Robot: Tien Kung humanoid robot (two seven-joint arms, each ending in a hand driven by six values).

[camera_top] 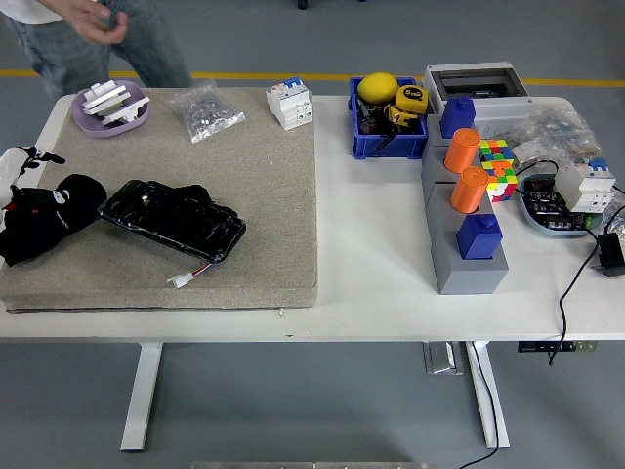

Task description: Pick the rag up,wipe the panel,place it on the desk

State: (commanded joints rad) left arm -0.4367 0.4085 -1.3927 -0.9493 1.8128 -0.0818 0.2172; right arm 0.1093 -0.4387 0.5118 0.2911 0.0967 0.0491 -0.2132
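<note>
The glossy black panel (174, 220) lies slantwise on the grey felt mat (254, 195), with a short wire and white plug (184, 279) at its near edge. My left hand (29, 200) comes in from the left edge. It is open at a bunched black rag (73, 200), which touches the panel's left end. Black rag and black hand blend together, so their outlines are hard to separate. My right arm is out of view.
On the mat's far side sit a purple dish of white parts (110, 107), a bag of screws (203, 110) and a white breaker (290, 103). A blue bin (388, 132), a grey block with orange cylinders (467, 210) and cables stand on the right. A person stands at the top left, hands (101, 20) together.
</note>
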